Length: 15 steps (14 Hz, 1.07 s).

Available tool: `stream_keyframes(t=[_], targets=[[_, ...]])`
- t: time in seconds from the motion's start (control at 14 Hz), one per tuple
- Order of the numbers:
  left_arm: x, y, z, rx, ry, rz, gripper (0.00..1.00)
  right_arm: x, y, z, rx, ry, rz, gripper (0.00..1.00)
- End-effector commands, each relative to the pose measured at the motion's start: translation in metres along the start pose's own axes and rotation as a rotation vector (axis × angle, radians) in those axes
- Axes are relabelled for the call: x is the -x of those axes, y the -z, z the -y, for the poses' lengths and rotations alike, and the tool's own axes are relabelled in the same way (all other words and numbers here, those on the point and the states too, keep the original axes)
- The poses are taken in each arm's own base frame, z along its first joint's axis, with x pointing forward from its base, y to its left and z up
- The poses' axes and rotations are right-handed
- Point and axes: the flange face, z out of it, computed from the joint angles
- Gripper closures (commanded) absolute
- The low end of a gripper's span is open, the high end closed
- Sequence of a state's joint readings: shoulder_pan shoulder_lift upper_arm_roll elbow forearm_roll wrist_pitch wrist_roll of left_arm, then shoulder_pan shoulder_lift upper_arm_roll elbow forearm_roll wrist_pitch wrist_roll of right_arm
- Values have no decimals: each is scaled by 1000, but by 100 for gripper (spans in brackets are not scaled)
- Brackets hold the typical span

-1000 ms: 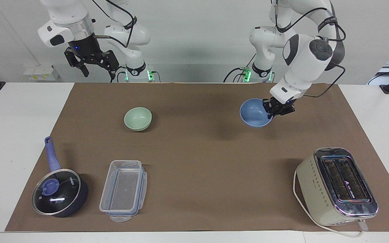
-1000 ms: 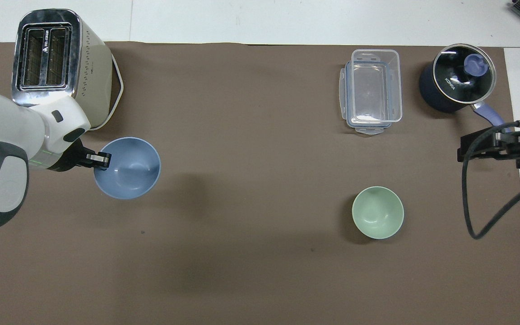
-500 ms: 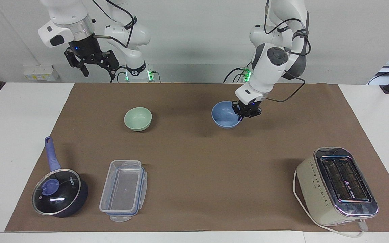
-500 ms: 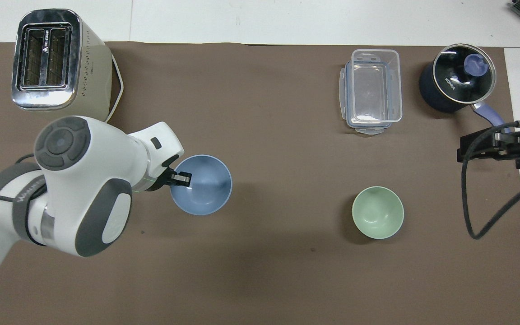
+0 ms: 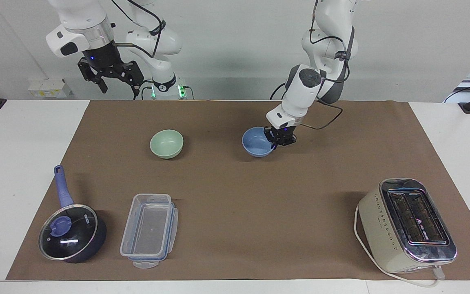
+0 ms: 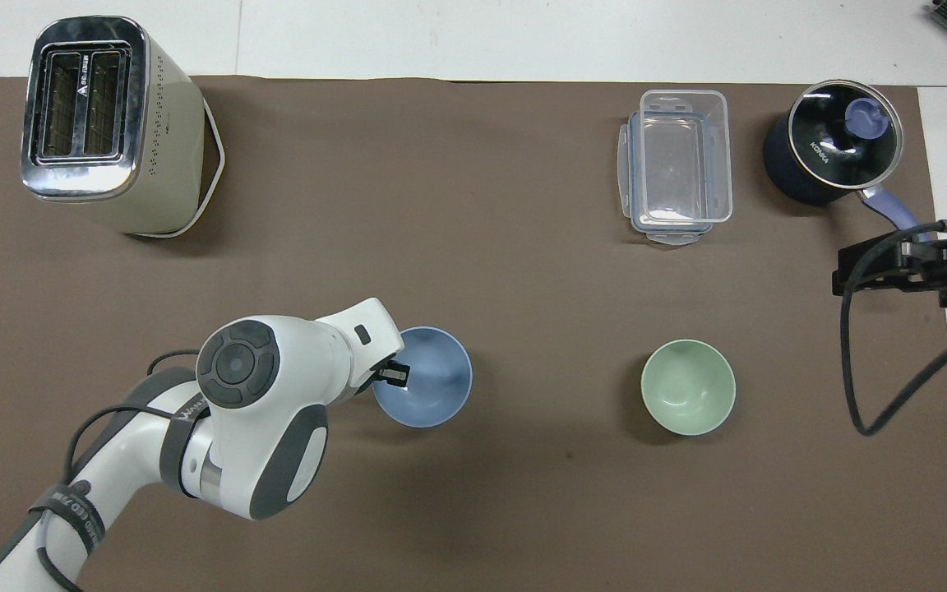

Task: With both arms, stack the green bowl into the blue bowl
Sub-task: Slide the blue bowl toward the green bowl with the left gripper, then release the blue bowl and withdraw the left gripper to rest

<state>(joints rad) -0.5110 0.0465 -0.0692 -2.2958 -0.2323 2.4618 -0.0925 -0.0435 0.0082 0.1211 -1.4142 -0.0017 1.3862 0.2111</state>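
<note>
Carrying the blue bowl [image 5: 258,141] by its rim, left gripper [image 5: 278,138] fingers clamped, has shifted from frame right to centre, nearing the green bowl [image 5: 166,143] resting centre-left. Right gripper [image 5: 110,79] waits upper left, fingers apart; stacking not yet begun.

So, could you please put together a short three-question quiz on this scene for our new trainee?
1. True or false: the green bowl already sits inside the blue bowl.
2. Which gripper grips the blue bowl's rim? A) left gripper B) right gripper C) neither
3. Fill in: the clear food container stands between the lidded saucepan and the ____ along the row farthest from the robots.

Key:
1. False; the green bowl sits on the brown mat, the blue one is still held in the air.
2. A; the right gripper waits, raised at the right arm's end.
3. Toaster.
</note>
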Motion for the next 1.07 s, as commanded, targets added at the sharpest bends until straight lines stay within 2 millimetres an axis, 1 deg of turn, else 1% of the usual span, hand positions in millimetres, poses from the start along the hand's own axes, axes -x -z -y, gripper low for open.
stream_keyframes(t=[0.0,0.07,0.14,0.21,0.36,0.5,0.64,0.79,0.86,1.0], targets=[[11,-10,-1,7,14,-12,100,6,1,-4,-21,-2,-1,0],[11,-11,0,6,15,-16,100,6,1,-4,-20,-2,-1,0],[13,-13,0,6,14,-12,95,6,1,-4,-21,-2,-1,0],[13,-13,0,5,16,-11,1,6,1,-4,-21,-2,-1,0],[11,-10,1,6,22,-7,0,6,1,-4,-20,-2,-1,0],[6,4,6,12,46,-13,0,6,1,-4,-20,-2,-1,0],[-9,26,17,18,71,7,0,5,1,-5,-20,-4,-3,0],[-29,58,29,28,99,28,0,4,0,-7,-21,-10,-1,0],[-39,75,39,33,120,36,0,4,0,-8,-21,-11,-1,0],[-53,101,58,38,154,15,0,4,0,-9,-22,-14,-1,0]])
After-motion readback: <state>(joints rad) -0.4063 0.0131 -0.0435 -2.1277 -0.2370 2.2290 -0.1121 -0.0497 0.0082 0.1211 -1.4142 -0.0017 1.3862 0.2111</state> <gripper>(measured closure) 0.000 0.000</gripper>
